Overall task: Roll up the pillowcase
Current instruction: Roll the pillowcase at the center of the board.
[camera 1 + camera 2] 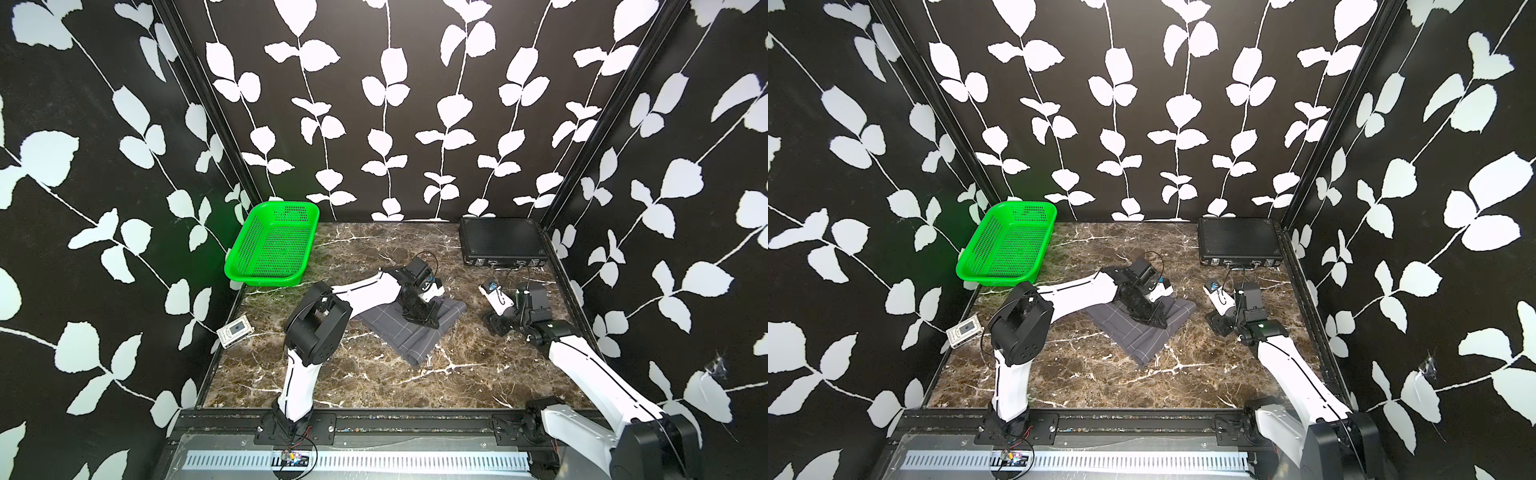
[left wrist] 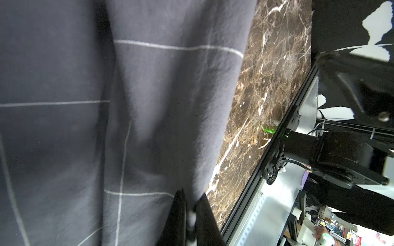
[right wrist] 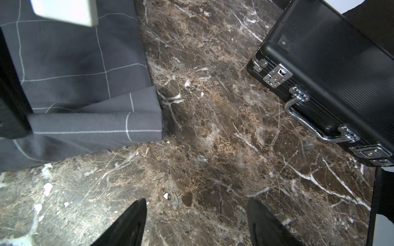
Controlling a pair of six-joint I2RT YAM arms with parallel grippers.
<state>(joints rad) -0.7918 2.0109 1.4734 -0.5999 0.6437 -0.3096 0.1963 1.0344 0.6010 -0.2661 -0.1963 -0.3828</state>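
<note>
Where the two top views are consulted, the pillowcase (image 1: 399, 336) is found lying on the marble-patterned desk (image 1: 374, 386) just right of the middle of the frame. It is folded into a compact pad turned cornerwise, with one corner pointed toward the lower edge. Its charcoal cloth and thin white grid lines are confirmed in both wrist views, and a doubled-over fold along one edge is recorded in the right wrist view. The left gripper (image 1: 430, 321) is set down on the upper right part of the cloth, the left arm being reached across from the lower left of the frame. In the left wrist view its jaws are seen pressed together on a raised ridge of the fabric, which is drawn up between them. The right gripper (image 3: 197, 201) is held over bare desk with its jaws spread wide and nothing between them. In a top view the right gripper (image 1: 496, 324) is placed to the right of the pillowcase, near it but apart from it. A green perforated basket (image 1: 266, 279) is noted at the upper left of the desk, a black latched case (image 1: 500, 241) at the upper right corner, and a small white device (image 1: 235, 331) at the left edge. All three are recorded as standing well apart from the pillowcase.
</note>
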